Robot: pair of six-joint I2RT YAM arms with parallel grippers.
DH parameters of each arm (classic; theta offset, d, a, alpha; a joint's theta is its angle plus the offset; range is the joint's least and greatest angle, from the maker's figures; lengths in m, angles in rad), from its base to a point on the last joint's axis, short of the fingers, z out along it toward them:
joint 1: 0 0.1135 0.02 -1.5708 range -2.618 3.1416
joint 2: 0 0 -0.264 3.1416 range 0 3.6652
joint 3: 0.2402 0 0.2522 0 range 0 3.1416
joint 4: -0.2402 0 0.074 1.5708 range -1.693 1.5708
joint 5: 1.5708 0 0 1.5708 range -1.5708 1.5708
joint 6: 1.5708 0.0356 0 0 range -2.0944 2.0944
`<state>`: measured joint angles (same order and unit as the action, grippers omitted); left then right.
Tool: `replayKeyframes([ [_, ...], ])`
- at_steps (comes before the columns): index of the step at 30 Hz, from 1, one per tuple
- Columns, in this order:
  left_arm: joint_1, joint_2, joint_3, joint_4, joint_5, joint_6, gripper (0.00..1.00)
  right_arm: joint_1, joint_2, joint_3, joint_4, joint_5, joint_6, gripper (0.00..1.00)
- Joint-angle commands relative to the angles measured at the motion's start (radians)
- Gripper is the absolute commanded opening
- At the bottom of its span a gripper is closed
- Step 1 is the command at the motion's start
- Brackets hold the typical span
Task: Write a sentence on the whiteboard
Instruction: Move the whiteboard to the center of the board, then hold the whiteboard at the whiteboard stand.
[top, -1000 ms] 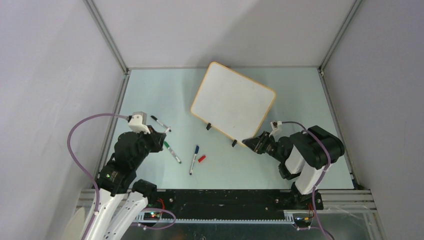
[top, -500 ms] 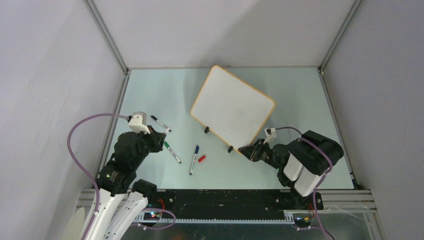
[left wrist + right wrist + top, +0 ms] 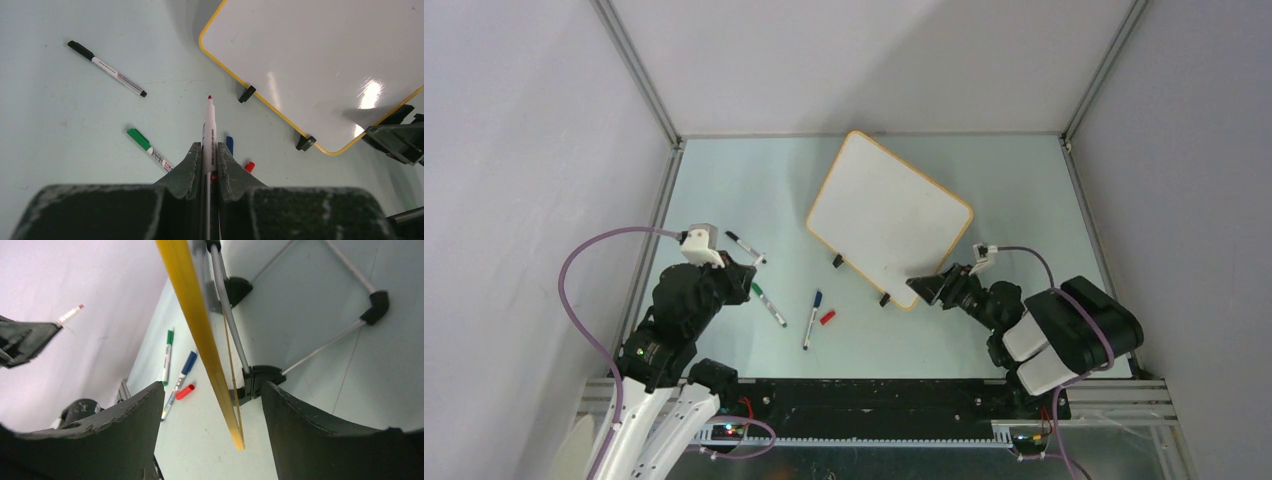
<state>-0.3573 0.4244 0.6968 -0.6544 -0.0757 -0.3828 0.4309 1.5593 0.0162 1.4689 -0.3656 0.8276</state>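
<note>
The whiteboard (image 3: 889,218) stands tilted on its black clip feet (image 3: 246,93) at the table's middle, yellow-framed. Its white face is blank, with no sentence in view. My right gripper (image 3: 930,288) is at the board's near right corner. In the right wrist view it (image 3: 212,387) is open, and the board's yellow edge (image 3: 195,315) runs between the fingers without touching them. My left gripper (image 3: 209,146) is shut on a red-tipped marker (image 3: 209,120), which points toward the board from the left. It (image 3: 744,274) hovers at the left of the table.
A black marker (image 3: 744,244) lies beside the left gripper. A green marker (image 3: 769,305), a blue marker (image 3: 811,318) and a loose red cap (image 3: 827,318) lie near the front, left of the board. Grey walls close in both sides.
My right gripper has opened and let go of the board's corner after dragging it slightly toward the front. The right arm's elbow swung right. The left arm has not moved.
</note>
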Motion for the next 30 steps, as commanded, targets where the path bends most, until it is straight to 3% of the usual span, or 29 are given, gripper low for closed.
replayKeyframes([
  [1, -0.004, -0.004, -0.002, 0.018, -0.005, 0.021, 0.0, -0.091, -0.094, -0.047, -0.055, -0.086, 0.027, 0.75],
  [5, -0.003, -0.006, -0.002, 0.018, -0.005, 0.021, 0.0, -0.16, -0.237, 0.042, -0.304, -0.104, -0.036, 0.76],
  [10, -0.004, -0.003, -0.002, 0.016, -0.008, 0.021, 0.0, -0.158, -0.405, 0.188, -0.603, -0.044, -0.165, 0.73],
  [14, -0.004, 0.001, -0.003, 0.019, -0.001, 0.025, 0.0, -0.133, -0.399, 0.192, -0.574, -0.006, -0.204, 0.6],
  [18, -0.004, 0.003, -0.014, 0.042, 0.055, 0.048, 0.0, -0.125, -0.314, 0.175, -0.443, -0.021, -0.223, 0.43],
  [20, -0.003, -0.001, -0.024, 0.062, 0.107, 0.062, 0.0, -0.132, -0.266, 0.173, -0.399, -0.044, -0.214, 0.29],
  [22, -0.004, -0.001, -0.033, 0.077, 0.138, 0.075, 0.0, -0.15, -0.224, 0.171, -0.356, -0.096, -0.186, 0.04],
  [30, -0.003, 0.052, -0.034, 0.155, 0.219, 0.111, 0.0, -0.208, -0.143, 0.19, -0.241, -0.291, -0.145, 0.0],
])
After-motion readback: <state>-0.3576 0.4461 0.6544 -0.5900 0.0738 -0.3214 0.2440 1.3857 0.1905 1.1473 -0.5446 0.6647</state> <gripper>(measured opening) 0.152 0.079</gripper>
